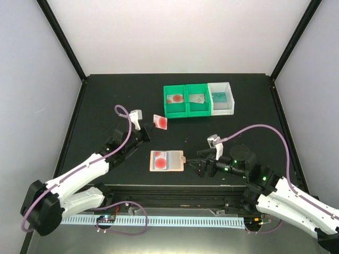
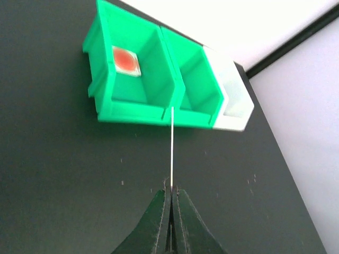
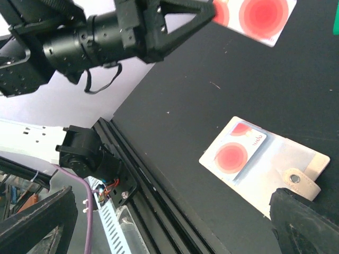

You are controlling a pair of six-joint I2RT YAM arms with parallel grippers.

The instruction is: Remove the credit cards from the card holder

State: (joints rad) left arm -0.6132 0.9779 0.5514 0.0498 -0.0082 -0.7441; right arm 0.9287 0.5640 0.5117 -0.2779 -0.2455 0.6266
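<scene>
Credit card (image 1: 160,121) tight between the left fingers (image 2: 152,225)

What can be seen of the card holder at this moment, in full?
The card holder is a flat, peach-edged bifold with pale, smooth inner panels. It lies open and face up on the black table, between the two arms. A small tab with a round snap sticks out of its right end. One pale card with red blotches sits in its left pocket. The open right gripper is just beyond the tab; whether a finger touches it cannot be told.
</scene>
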